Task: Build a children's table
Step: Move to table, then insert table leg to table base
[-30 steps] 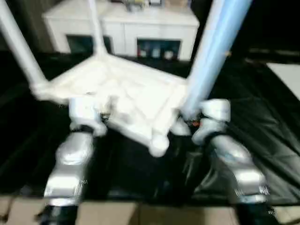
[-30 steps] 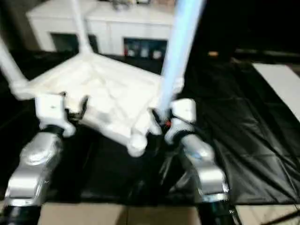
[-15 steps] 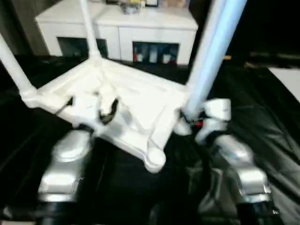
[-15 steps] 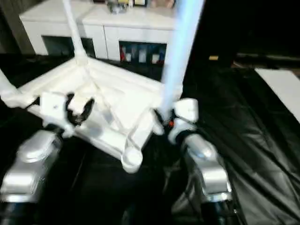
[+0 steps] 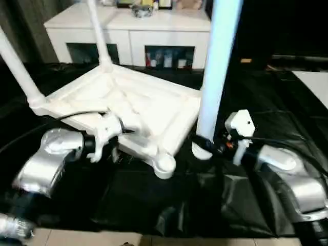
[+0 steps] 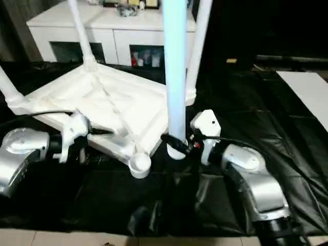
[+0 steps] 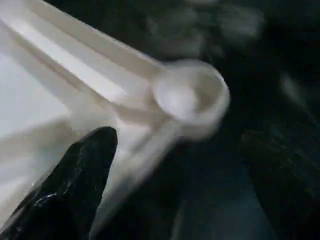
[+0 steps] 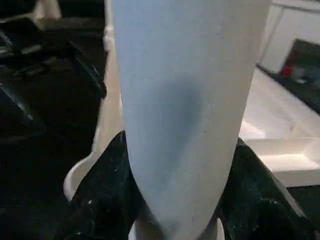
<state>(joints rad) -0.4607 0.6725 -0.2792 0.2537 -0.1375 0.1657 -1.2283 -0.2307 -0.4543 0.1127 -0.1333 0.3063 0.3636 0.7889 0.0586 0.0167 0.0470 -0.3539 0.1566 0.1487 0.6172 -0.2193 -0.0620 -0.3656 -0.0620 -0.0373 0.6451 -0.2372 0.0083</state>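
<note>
While lying upside down on black sheeting [image 5: 154, 205]: tabletop [image 5: 138, 105]
Right hand [image 6: 180, 144]: gripping upright leg [image 6: 174, 66]
Left hand [image 5: 110, 146]: spreading open beside empty corner socket [image 7: 192, 97]
Behind: white cabinet [image 5: 130, 31]

No legible text, label, brand, number or sign anywhere. Small items behind the glass doors of the white cabinet [image 5: 154, 36] too blurred to read.

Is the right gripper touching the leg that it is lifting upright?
Touching. The right wrist view shows both black fingers pressed against the leg on either side.
</note>
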